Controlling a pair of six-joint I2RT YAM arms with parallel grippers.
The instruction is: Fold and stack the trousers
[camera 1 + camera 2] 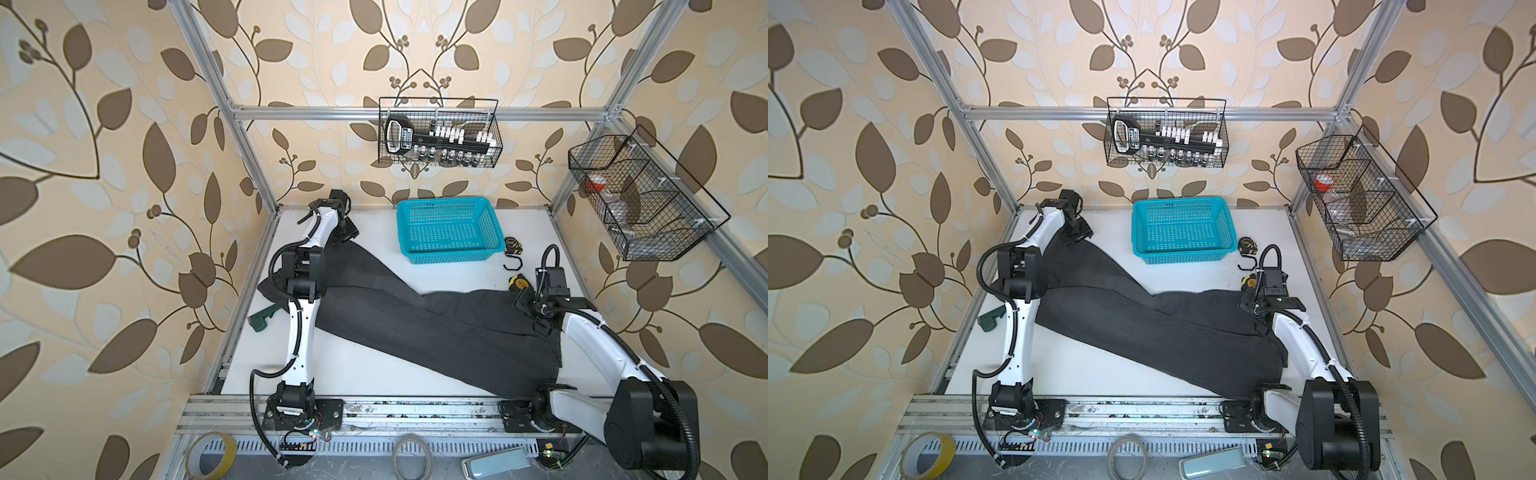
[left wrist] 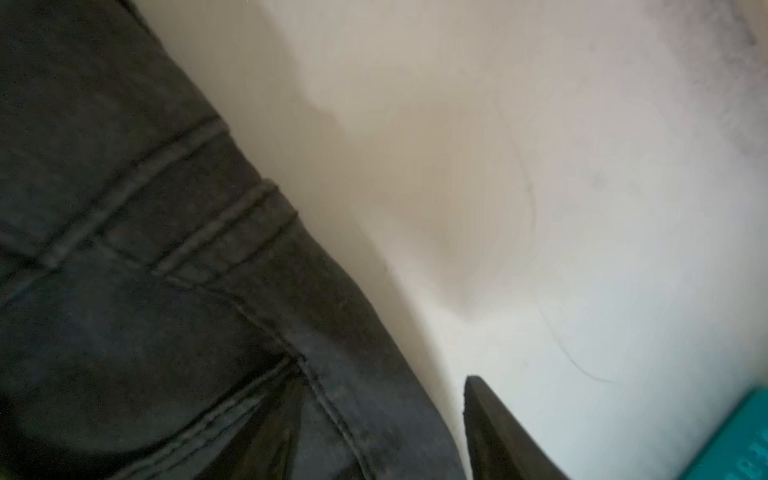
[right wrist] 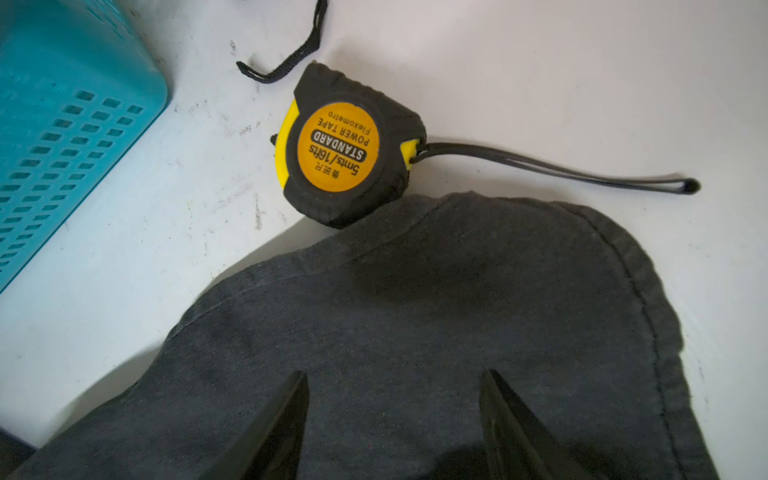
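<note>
Charcoal denim-ish trousers (image 1: 436,328) sprawled on white table (image 1: 374,374), ridged double seams, left gripper (image 2: 383,375) spread astride the edge, right gripper (image 3: 395,372) spread over rounded stitched end by rubbery tape measure (image 3: 345,149).

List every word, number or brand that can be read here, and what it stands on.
"5mts/16fts": orange label of the tape measure
"STANDARD": same label
"POWER TAPE": same label
"Flexometro": same label
Small characters at that label's edge: too blurred to read
Label on the hanging tool: too small to read
Raised marks on the basket: blurred, unreadable
</note>
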